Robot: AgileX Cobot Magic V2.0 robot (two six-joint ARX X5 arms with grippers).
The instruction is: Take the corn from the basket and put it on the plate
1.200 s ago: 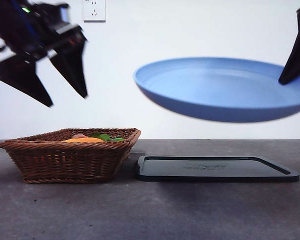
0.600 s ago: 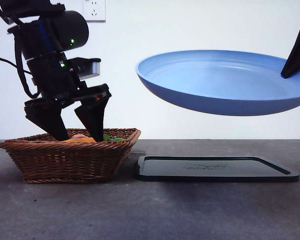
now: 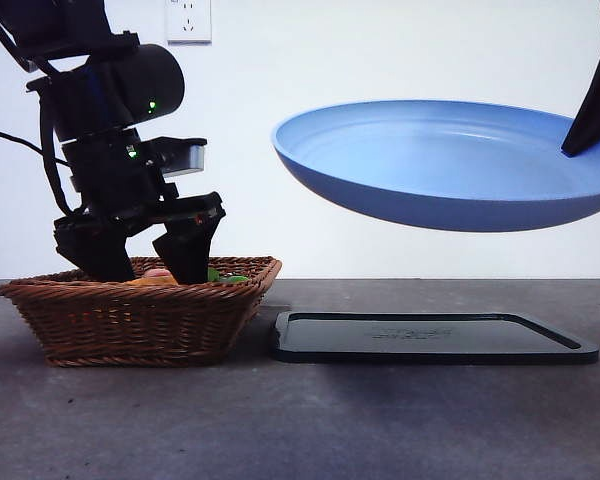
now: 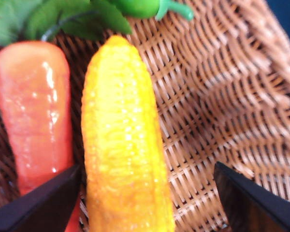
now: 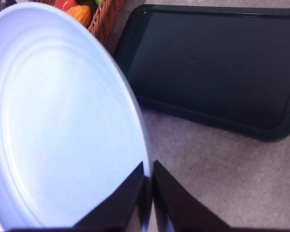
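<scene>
The corn (image 4: 121, 145), an orange-yellow cob, lies in the brown wicker basket (image 3: 140, 320), and only a sliver of the cob (image 3: 158, 281) shows over the rim in the front view. My left gripper (image 3: 145, 265) reaches down into the basket, open, with one jaw on each side of the cob (image 4: 145, 203). The light-blue plate (image 3: 450, 165) hangs tilted in the air above the black tray. My right gripper (image 5: 147, 193) is shut on the plate's rim (image 5: 58, 121), at the top right of the front view.
A flat black tray (image 3: 430, 337) lies on the grey table right of the basket. Beside the corn in the basket lie a glossy red-orange vegetable (image 4: 31, 106) and green leaves (image 4: 63, 17). A wall socket (image 3: 188, 20) is behind.
My left gripper came down from high above the basket's left side into the basket, and now its jaws flank the corn. The held plate rose slightly and then stayed still.
</scene>
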